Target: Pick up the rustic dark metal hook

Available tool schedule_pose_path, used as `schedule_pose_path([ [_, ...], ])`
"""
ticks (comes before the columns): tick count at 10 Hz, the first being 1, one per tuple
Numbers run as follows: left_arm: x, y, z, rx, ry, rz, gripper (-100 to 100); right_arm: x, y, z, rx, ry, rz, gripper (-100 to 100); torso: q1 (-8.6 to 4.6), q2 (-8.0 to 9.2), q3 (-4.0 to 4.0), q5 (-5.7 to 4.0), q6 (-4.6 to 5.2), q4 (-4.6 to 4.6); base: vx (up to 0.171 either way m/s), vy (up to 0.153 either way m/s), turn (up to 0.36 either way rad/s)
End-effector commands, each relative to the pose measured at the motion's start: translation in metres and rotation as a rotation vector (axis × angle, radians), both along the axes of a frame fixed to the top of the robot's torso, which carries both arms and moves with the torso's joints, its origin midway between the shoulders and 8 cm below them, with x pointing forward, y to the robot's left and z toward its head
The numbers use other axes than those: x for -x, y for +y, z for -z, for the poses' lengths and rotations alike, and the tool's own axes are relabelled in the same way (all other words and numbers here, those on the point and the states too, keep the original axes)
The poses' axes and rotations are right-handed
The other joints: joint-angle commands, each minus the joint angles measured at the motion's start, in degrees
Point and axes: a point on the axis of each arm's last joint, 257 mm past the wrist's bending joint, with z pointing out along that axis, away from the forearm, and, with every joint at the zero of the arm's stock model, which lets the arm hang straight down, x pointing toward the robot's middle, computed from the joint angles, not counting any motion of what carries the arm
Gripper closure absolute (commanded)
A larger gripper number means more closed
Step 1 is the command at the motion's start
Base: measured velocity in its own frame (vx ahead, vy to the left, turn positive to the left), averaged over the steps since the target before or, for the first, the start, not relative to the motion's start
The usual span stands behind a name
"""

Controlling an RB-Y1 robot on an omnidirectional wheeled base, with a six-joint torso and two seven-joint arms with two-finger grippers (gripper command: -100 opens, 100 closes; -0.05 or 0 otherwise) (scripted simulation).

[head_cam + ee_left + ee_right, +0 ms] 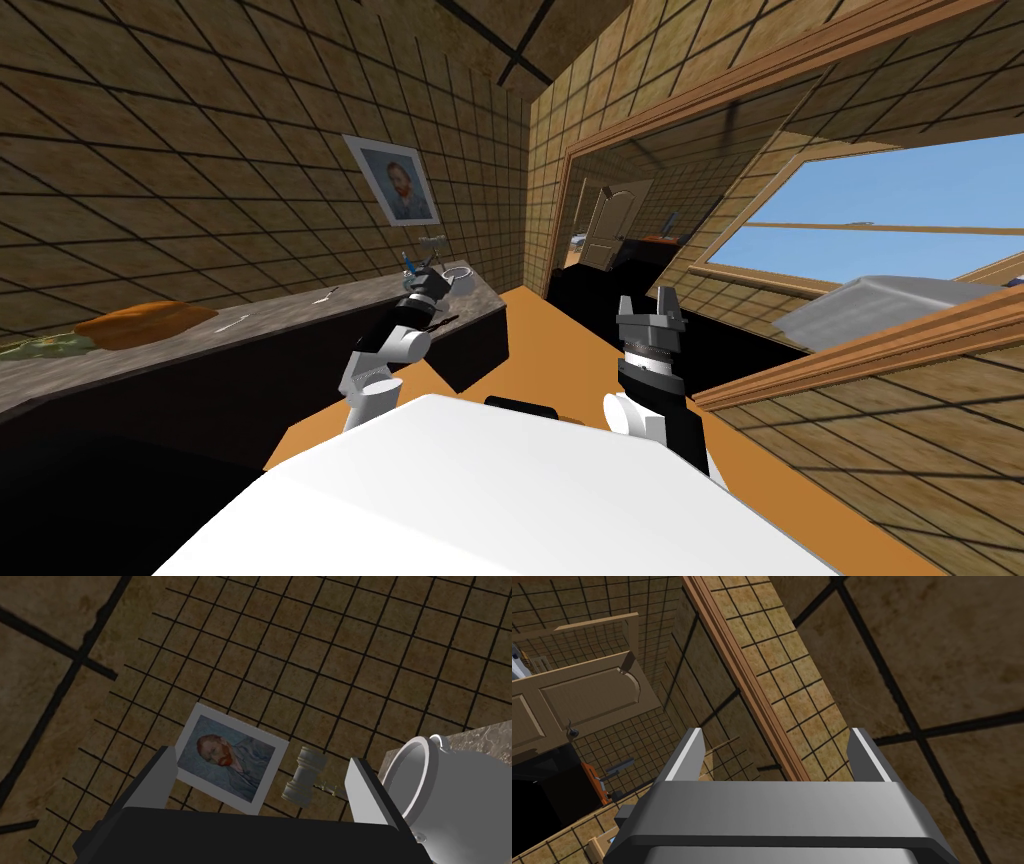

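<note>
Left gripper (425,283) raised over the far end of the counter (250,330), fingers spread, holding nothing.
Tap-like fixture, light grey, sits on the tiled wall between portrait (230,758) and white cup (450,786); right gripper (650,300) also spread, empty.

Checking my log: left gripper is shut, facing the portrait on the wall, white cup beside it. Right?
No: the left gripper is open, jaws apart, as the left wrist view shows. It faces the portrait on the wall, white cup beside it.
</note>
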Motion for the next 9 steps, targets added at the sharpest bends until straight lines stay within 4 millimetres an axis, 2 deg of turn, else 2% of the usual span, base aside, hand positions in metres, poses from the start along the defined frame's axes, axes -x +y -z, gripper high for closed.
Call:
schedule_pose_path([
  [1,-0.003,0.001,0.008,0.009,0.034,0.000,-100,0.000,0.000,0.000,0.000,0.000,0.000,0,0.00,0.00,0.00,0.00,0.00,0.00,0.008,-0.011,0.003],
  [5,-0.014,0.005,0.021,0.078,0.114,0.024,-100,0.000,0.000,0.000,0.000,0.000,0.000,0,0.03,0.01,0.00,0.01,-0.01,0.00,0.015,-0.017,-0.028],
  [9,-0.021,0.007,0.043,0.118,0.209,0.031,-100,0.000,0.000,0.000,0.000,0.000,0.000,0,0.03,-0.02,-0.01,0.01,0.00,0.00,0.018,-0.009,-0.014],
])
